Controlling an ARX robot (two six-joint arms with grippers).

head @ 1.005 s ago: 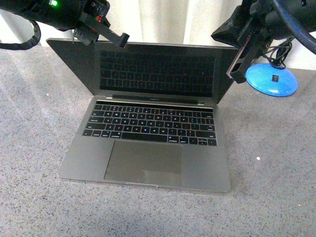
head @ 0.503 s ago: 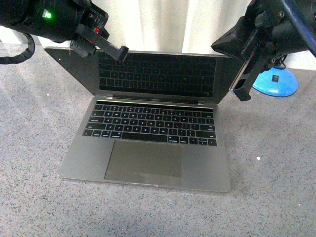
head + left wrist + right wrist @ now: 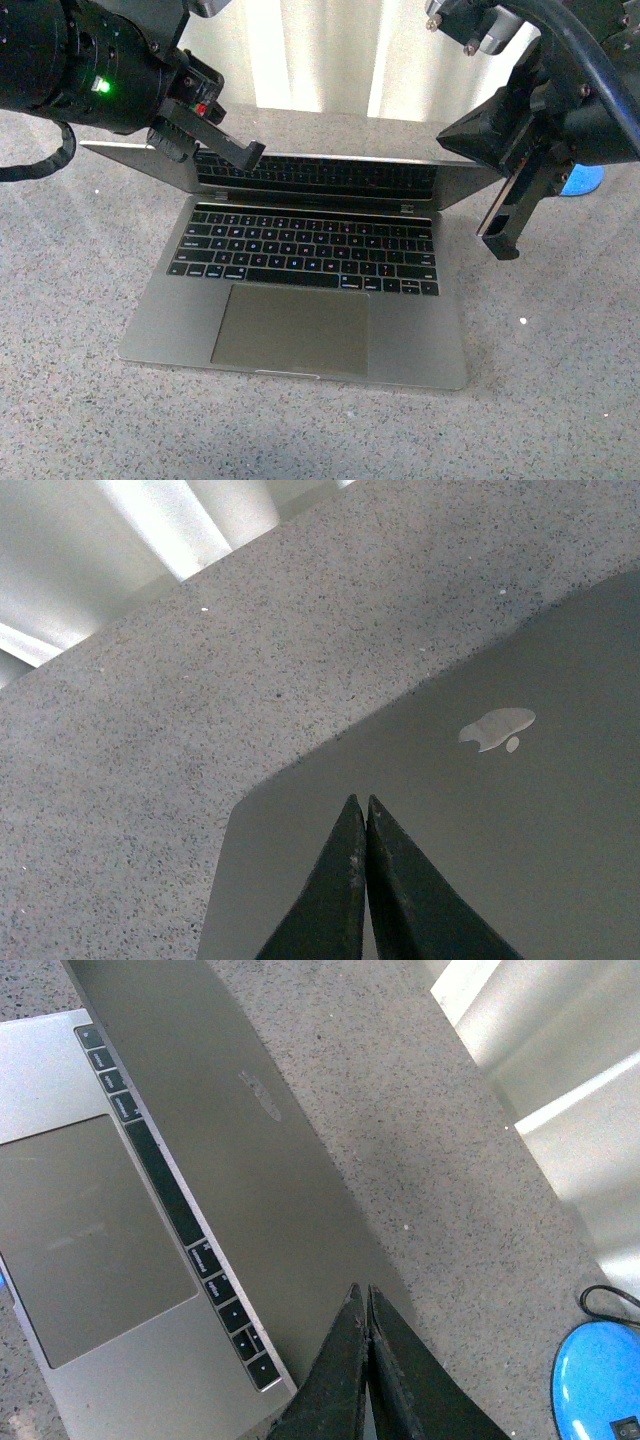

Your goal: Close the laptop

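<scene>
Evidently empty, the black left gripper (image 3: 360,805) and black right gripper (image 3: 361,1295), each with fingers pinched together, sit over the upper corners of the thin grey metal laptop (image 3: 300,300) at frame centre, whose stiff, slick, part-lowered lid (image 3: 480,820) probably wants gentle pushes on its back, not pinching

The right gripper (image 3: 362,1295) rises from the bottom centre of the frame, its two dark fingers pressed together with no gap. Their tips sit at the edge of the laptop (image 3: 250,1130) lid, which slants low over the keyboard and leaves one strip of black keys (image 3: 170,1200) showing. The trackpad (image 3: 90,1230) fills the left. A blue disc (image 3: 600,1380) with a black cable (image 3: 610,1305) lies at the lower right on the speckled grey table (image 3: 430,1160).
</scene>
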